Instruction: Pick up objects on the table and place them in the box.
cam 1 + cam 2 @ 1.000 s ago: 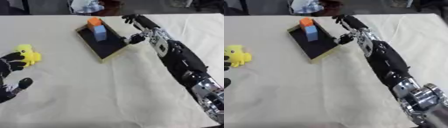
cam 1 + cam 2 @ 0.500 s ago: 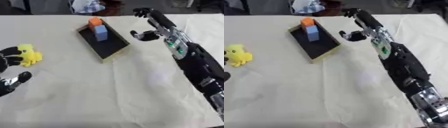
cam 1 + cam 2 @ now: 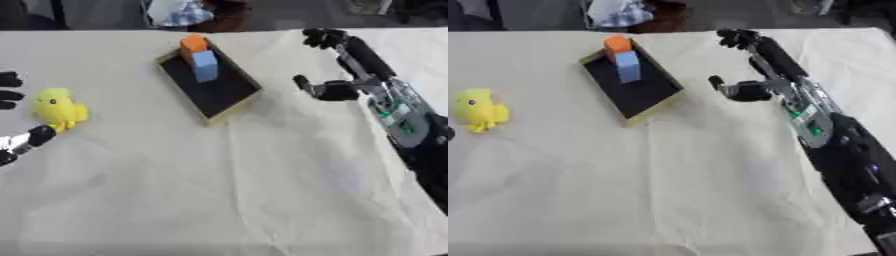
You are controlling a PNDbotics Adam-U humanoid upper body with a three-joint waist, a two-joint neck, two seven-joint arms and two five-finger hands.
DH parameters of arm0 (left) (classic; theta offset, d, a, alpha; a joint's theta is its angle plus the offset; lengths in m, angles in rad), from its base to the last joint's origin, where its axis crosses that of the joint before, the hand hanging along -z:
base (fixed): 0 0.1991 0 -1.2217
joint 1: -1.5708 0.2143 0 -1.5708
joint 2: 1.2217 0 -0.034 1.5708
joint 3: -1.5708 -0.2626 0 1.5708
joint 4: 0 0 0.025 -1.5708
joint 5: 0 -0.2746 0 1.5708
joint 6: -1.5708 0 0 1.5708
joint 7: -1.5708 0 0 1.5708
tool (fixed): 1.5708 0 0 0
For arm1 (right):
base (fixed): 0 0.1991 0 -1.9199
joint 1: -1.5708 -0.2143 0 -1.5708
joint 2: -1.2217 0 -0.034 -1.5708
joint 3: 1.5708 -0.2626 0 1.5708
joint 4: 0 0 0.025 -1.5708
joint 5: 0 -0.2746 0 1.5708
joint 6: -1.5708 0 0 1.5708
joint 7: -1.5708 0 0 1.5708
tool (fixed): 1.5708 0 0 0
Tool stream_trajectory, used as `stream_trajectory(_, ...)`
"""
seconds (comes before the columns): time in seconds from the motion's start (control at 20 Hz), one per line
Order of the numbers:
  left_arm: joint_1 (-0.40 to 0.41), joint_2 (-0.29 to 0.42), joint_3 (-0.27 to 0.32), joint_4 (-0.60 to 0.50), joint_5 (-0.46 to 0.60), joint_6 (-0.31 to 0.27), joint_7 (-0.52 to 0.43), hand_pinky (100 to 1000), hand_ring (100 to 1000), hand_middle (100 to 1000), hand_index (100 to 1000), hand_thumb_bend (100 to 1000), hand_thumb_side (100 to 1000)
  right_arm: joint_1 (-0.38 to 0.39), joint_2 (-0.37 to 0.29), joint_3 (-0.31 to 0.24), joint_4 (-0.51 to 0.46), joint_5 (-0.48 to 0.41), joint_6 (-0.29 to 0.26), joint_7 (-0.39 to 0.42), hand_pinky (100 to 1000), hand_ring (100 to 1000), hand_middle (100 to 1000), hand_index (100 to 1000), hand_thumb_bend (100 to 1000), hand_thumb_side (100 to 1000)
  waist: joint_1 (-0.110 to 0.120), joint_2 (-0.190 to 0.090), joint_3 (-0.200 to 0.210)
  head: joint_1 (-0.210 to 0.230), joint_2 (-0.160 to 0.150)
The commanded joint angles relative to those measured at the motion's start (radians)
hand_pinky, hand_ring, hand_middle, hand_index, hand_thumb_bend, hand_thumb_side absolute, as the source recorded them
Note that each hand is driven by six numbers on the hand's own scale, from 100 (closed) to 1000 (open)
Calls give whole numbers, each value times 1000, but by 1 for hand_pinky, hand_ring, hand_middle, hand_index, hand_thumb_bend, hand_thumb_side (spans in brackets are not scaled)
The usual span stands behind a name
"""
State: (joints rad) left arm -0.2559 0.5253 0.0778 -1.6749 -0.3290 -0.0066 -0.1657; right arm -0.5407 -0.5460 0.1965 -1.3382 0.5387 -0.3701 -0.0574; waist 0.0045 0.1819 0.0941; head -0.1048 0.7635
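A black box (image 3: 220, 94) with a tan rim lies askew at the table's upper middle. An orange block (image 3: 193, 43) and a blue block (image 3: 205, 65) stand in its far end. To the right of the box my right hand (image 3: 348, 61) hovers open, fingers stretched towards the far edge, thumb pointing at the box, holding nothing. A yellow duck toy (image 3: 59, 108) sits at the far left. My left hand (image 3: 10, 93) shows only at the left edge, open, with its fingers just left of the duck and its thumb (image 3: 35, 136) under it.
A cream cloth (image 3: 245, 190) with soft folds covers the table. Beyond the far edge lie a white and blue bundle (image 3: 175, 12) and dark shapes. My right forearm (image 3: 833, 145) runs along the right side.
My right hand has drawn away from the box, moving right and up. My left hand has slid left, leaving the duck in place.
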Motion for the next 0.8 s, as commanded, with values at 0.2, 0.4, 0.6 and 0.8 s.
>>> stream_trajectory(0.2, -90, 215, -25, 205, -46, 8, -90, 793, 783, 800, 891, 751, 414, 77, -88, -35, -268, -230, 146, 92, 747, 770, 735, 918, 328, 267, 16, -31, -13, 12, -11)
stream_trajectory(0.4, -177, 284, -56, 380, -70, -34, -140, 790, 782, 798, 889, 698, 370, 125, -103, -65, -375, -327, 235, 141, 744, 767, 733, 916, 327, 266, 16, -34, -22, 19, -10)
stream_trajectory(0.6, -264, 289, -81, 514, -86, -58, -167, 784, 777, 792, 887, 691, 359, 147, -97, -77, -397, -351, 258, 145, 742, 766, 731, 915, 326, 267, 16, -35, -30, 24, -8)
stream_trajectory(0.8, -338, 263, -105, 607, -105, -80, -196, 779, 770, 785, 885, 699, 360, 154, -89, -80, -401, -360, 264, 143, 741, 765, 730, 914, 323, 267, 15, -34, -37, 27, -7)
